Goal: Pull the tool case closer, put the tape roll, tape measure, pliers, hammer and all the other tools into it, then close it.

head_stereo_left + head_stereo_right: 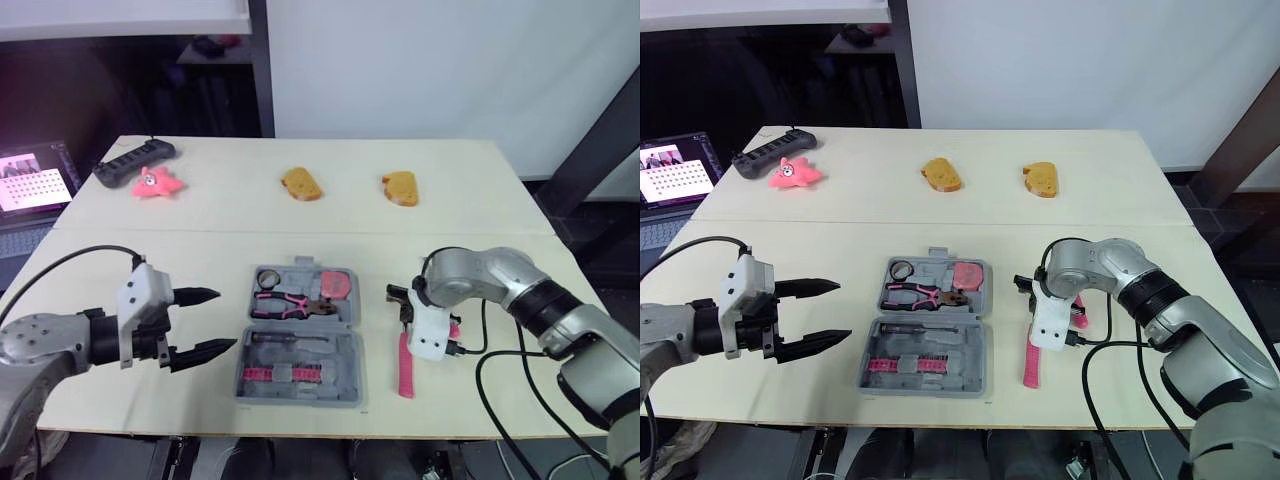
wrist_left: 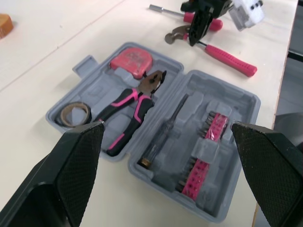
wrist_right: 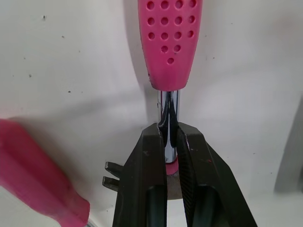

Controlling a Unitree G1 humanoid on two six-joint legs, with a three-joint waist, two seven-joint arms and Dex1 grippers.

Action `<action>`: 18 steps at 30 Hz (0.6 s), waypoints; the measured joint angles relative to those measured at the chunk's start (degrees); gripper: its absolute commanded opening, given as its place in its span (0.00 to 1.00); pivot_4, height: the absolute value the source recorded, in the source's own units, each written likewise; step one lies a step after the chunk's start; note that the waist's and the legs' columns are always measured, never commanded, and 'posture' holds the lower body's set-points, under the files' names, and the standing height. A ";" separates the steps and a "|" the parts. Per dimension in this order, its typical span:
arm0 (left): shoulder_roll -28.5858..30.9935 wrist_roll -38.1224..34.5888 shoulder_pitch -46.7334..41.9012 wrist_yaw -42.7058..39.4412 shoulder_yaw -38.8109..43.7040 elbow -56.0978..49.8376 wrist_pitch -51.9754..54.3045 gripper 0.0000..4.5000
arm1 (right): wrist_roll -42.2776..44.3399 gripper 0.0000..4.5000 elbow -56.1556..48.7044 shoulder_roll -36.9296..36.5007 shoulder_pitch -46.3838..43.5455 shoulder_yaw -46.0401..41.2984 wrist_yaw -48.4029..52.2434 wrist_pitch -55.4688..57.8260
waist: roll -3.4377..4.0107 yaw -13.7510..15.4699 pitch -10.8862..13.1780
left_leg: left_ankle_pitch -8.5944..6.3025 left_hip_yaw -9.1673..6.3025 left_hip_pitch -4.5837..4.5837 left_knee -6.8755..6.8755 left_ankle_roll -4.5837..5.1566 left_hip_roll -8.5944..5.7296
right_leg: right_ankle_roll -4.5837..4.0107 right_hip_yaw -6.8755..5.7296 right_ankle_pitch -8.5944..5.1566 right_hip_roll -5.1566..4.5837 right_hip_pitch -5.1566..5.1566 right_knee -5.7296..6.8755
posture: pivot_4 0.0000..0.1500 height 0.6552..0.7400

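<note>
The grey tool case lies open at the table's front middle. In it are the tape roll, pink pliers, red tape measure, a slim tester and pink bits. Right of the case, my right gripper is shut on the hammer's chrome shaft just behind its head. The hammer's pink handle points toward the front edge. A pink-handled screwdriver lies beside it. My left gripper stands open just left of the case, holding nothing.
At the back of the table lie two bread-like toys, a pink starfish toy and a black power strip. A lit screen stands off the table's left side. Cables trail from both arms.
</note>
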 measured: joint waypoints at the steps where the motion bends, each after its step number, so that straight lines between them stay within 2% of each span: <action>1: 0.00 0.00 -0.32 -0.11 -0.12 0.11 -0.11 1.00 | 1.98 0.01 -1.33 -0.32 -0.01 -0.22 1.06 0.07 | 0.09 0.02 0.05 | 0.00 0.00 -0.03 -0.01 0.00 0.00 | 0.05 0.00 0.02 0.00 -0.03 0.00 | 1.00 1.00; 6: -0.01 0.16 -2.69 -1.09 -2.69 1.34 -1.03 1.00 | 20.76 0.01 -12.95 -6.58 1.16 -4.07 13.55 11.06 | 0.43 0.30 0.28 | -0.01 -0.02 -0.08 -0.01 0.01 -0.04 | 0.08 -0.02 0.02 -0.06 -0.02 0.00 | 1.00 1.00; 9: -0.07 0.52 -4.35 -1.26 -4.54 2.61 -1.29 1.00 | 33.30 0.01 -22.37 -12.35 6.47 -9.96 20.34 28.84 | 0.45 0.72 0.30 | -0.02 -0.06 -0.08 0.00 0.04 -0.04 | 0.05 -0.04 -0.01 -0.05 0.00 -0.02 | 1.00 1.00; 11: -0.09 0.71 -5.02 -1.31 -5.50 3.07 -1.32 1.00 | 40.93 0.01 -28.80 -13.45 9.89 -14.81 21.23 46.95 | 0.49 0.63 0.32 | -0.02 -0.05 -0.06 0.02 0.04 -0.03 | -0.01 -0.03 -0.04 -0.04 -0.03 0.01 | 1.00 1.00; 14: -0.09 0.70 -6.31 -2.14 -6.74 3.08 -1.58 1.00 | 48.98 0.01 -38.73 -13.38 12.94 -22.60 17.28 76.20 | 0.53 0.27 0.33 | -0.02 -0.09 -0.08 0.00 0.04 -0.02 | -0.03 -0.03 -0.05 0.03 -0.10 0.06 | 1.00 1.00; 16: -0.09 0.54 -6.51 -2.94 -6.81 3.51 -2.07 1.00 | 54.54 0.01 -43.36 -8.02 13.34 -29.67 10.15 102.21 | 0.49 -0.02 0.31 | -0.02 -0.09 -0.09 0.00 0.04 0.00 | -0.03 0.01 -0.03 0.07 -0.16 0.08 | 1.00 1.00; 17: -0.16 -0.04 -7.30 -3.41 -7.13 3.56 -2.02 1.00 | 57.42 0.01 -43.56 -4.93 10.47 -31.28 6.92 118.71 | 0.56 -0.06 0.34 | -0.02 -0.05 -0.19 0.01 0.03 -0.01 | -0.03 0.06 -0.01 0.06 -0.32 0.10 | 1.00 1.00; 18: -0.16 -0.28 -7.83 -3.70 -7.10 3.15 -2.02 1.00 | 59.41 0.01 -43.34 -4.86 9.00 -31.76 5.37 127.71 | 0.57 0.10 0.34 | -0.01 -0.06 -0.41 0.00 0.03 -0.03 | -0.04 0.05 -0.01 0.05 -0.52 0.10 | 1.00 1.00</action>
